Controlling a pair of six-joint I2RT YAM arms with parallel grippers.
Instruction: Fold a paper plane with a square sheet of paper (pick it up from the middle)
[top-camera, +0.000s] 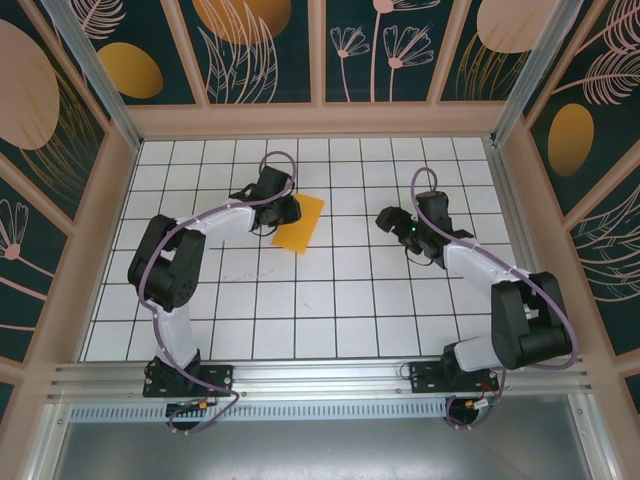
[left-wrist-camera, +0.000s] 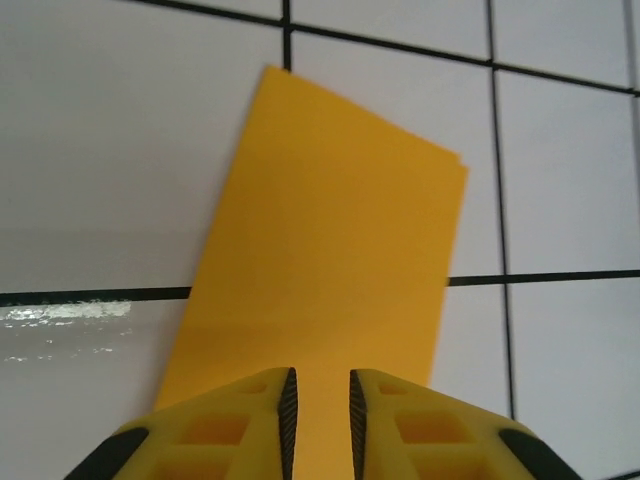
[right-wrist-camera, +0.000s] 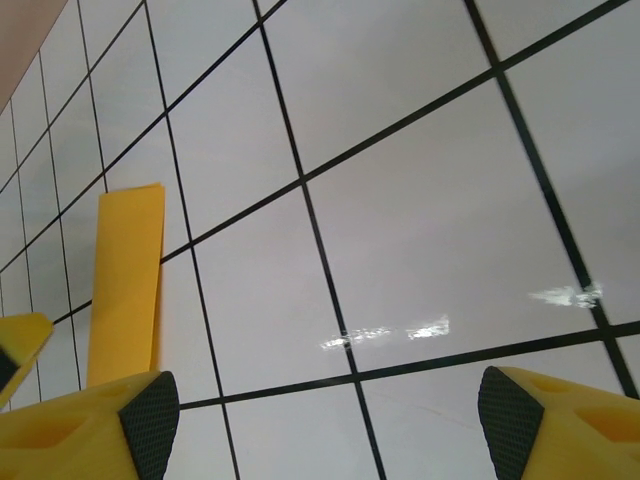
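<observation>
The orange-yellow sheet of paper (top-camera: 301, 224) lies flat on the white grid floor as a folded rectangle, with doubled edges at its far right corner (left-wrist-camera: 330, 250). My left gripper (top-camera: 285, 212) sits low over the paper's left edge. Its jaws (left-wrist-camera: 319, 390) stand a narrow gap apart, with paper visible between them and nothing pinched. My right gripper (top-camera: 392, 219) hovers about two tiles to the right of the paper, its jaws wide open (right-wrist-camera: 320, 415) over bare tiles. From there the paper (right-wrist-camera: 128, 290) appears as a narrow strip at the left.
The floor is white tiles with black grid lines (top-camera: 340, 290), enclosed by beige frame walls (top-camera: 320, 120) with painted panels. A yellow finger of the left gripper (right-wrist-camera: 20, 340) peeks into the right wrist view's left edge. Both arm bases stand at the near rail (top-camera: 320, 375).
</observation>
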